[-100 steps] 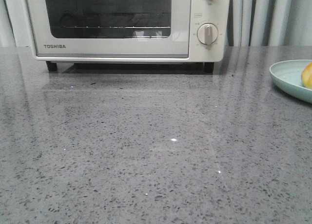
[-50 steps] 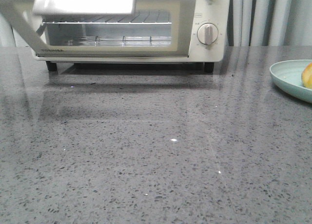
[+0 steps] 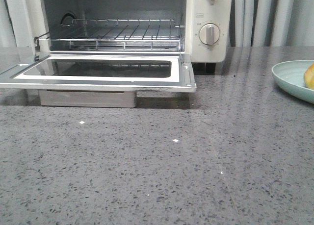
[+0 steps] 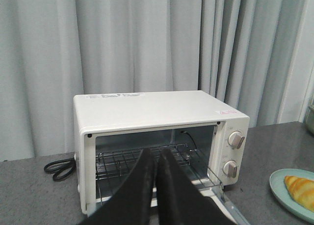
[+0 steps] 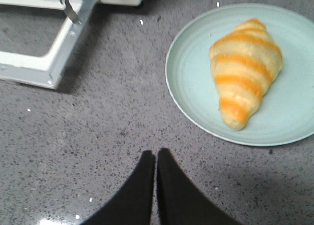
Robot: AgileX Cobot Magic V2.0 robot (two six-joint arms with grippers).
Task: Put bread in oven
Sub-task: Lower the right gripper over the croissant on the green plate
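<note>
Since a second ago the oven (image 3: 206, 26) door (image 3: 100, 73) has dropped from partly open to lying flat over the counter (image 3: 162, 166), baring the wire rack (image 3: 117, 33). Your left claw (image 4: 156, 159) has its fingers pressed together, holding nothing, with the open oven mouth straight ahead of it. Your right claw (image 5: 156, 159) is likewise closed and empty above the counter; the bread (image 5: 245, 68) lies on the pale green plate (image 5: 191, 83) just ahead of its tips, clear of them.
</note>
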